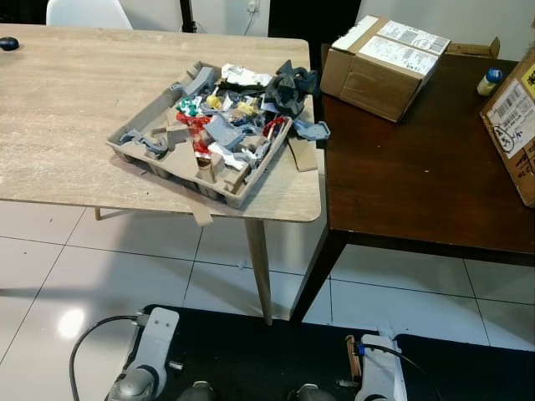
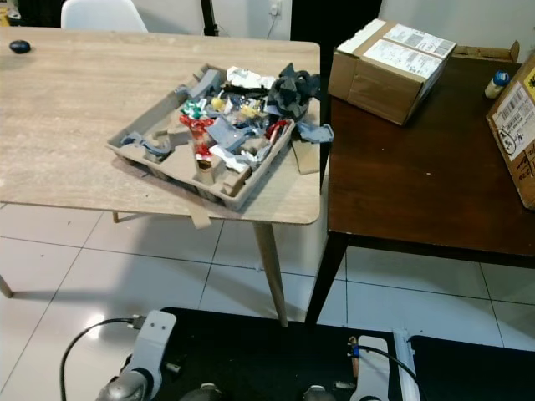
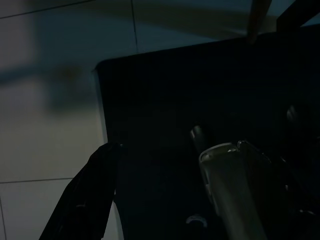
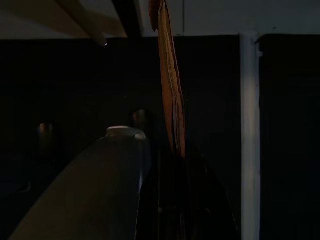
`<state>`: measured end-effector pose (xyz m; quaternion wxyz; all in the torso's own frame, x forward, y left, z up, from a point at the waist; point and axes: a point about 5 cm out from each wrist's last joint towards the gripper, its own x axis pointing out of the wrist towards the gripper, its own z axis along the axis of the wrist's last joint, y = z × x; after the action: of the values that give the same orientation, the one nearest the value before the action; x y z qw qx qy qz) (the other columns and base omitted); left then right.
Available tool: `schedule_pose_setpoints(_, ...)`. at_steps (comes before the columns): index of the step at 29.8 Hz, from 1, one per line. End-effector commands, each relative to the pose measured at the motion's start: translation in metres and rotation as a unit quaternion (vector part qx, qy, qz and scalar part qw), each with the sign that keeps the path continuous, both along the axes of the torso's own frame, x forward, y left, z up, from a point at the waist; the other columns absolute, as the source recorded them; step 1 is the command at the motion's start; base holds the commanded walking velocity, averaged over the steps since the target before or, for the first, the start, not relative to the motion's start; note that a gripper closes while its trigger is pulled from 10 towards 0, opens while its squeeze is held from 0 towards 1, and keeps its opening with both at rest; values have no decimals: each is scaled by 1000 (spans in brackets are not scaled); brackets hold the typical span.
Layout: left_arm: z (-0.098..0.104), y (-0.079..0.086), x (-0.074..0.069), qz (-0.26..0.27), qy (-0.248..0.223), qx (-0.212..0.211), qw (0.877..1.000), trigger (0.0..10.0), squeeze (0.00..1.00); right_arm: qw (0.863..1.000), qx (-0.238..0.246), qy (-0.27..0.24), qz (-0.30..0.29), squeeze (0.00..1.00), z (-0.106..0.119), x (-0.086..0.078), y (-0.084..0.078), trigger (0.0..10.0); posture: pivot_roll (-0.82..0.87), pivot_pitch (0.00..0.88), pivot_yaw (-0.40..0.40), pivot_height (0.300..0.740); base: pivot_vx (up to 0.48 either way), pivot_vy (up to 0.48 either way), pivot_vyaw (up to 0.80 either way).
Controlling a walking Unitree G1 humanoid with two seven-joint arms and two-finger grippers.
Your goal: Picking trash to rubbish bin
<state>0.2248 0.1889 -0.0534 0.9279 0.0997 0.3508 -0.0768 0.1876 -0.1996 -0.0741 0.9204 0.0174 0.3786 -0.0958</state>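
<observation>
Gripping thin cardboard strip (image 4: 170, 85), right fingers (image 4: 172, 200) closed; left fingers (image 3: 85, 200) apart, dark; trash tray (image 1: 142, 154) on table (image 1: 67, 109).

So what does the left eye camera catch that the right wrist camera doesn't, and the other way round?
Left eye: the tray of trash on the pale table, and a box on the dark table. Right wrist: close up, the right gripper pinching a cardboard strip. Both: the black mat and a wooden table leg.
</observation>
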Motion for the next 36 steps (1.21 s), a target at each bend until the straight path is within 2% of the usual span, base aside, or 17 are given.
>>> schedule_pose_setpoints(1, -8, -1, -10, 2, 28, 2, 1000, 10000, 0, 1000, -3, 8, -8, 0, -3, -6, -3, 10000, 75, 210, 28, 740, 0, 0, 0)
schedule_pose_setpoints(6, -5, -4, -3, 3, 29, 3, 1000, 10000, 0, 1000, -14, 10, -2, 0, -2, -4, -4, 10000, 70, 192, 28, 740, 0, 0, 0)
schedule_pose_setpoints(12, -9, -6, -7, 18, 50, -12, 999, 10000, 0, 1000, -25, 14, 2, 0, -2, -5, -4, 10000, 54, 164, 33, 740, 0, 0, 0)
schedule_pose_setpoints(20, -14, -12, -14, -17, 56, 17, 998, 10000, 0, 999, -19, 27, 21, 0, -5, -9, -1, 10000, 56, 148, 17, 740, 0, 0, 0)
schedule_pose_setpoints(29, -13, -10, -15, -9, 40, 12, 999, 10000, 0, 999, -15, 33, 37, 0, -8, -12, 5, 10000, 62, 140, 18, 740, 0, 0, 0)
schedule_pose_setpoints(36, -12, -13, -14, -33, 32, 19, 999, 10000, 0, 998, -15, 46, 40, 0, -9, -14, 4, 10000, 58, 139, 18, 740, 0, 0, 0)
